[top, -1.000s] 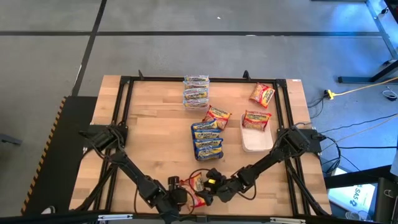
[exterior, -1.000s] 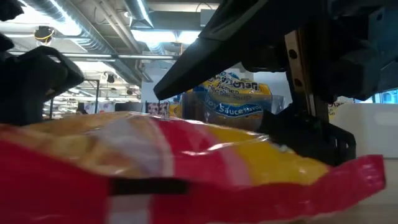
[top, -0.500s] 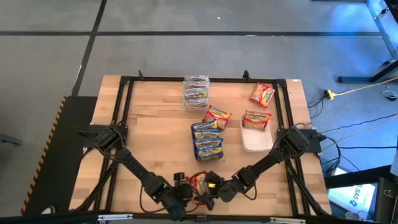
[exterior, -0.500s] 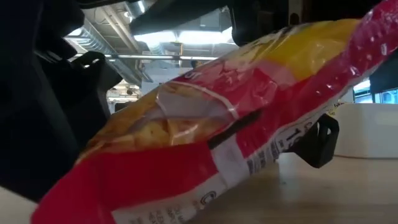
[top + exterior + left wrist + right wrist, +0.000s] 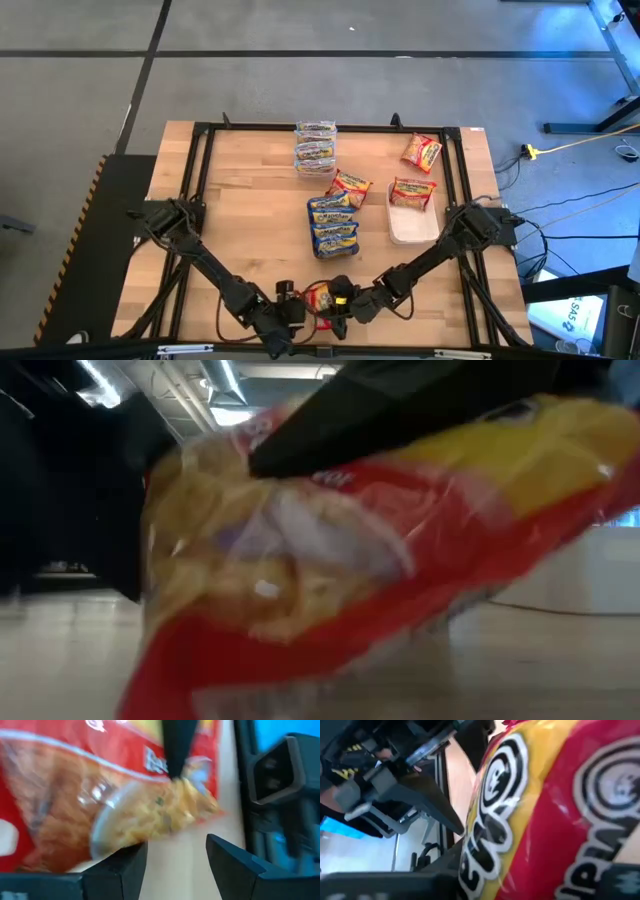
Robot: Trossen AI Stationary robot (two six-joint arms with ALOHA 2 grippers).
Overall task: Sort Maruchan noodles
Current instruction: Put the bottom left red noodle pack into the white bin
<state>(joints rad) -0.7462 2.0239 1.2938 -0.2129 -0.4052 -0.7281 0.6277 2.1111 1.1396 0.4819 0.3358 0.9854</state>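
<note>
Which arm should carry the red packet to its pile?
Probably right: its end effector already grips the red packet, lifted off the table. The left end effector sits open beside it.

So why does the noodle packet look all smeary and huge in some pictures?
Low view: the red packet fills the frame right at the lens, streaked with blur. Left wrist view: blurred too. Right wrist view: so close only part of the logo shows. High view: small and sharp at the table's near edge.
</note>
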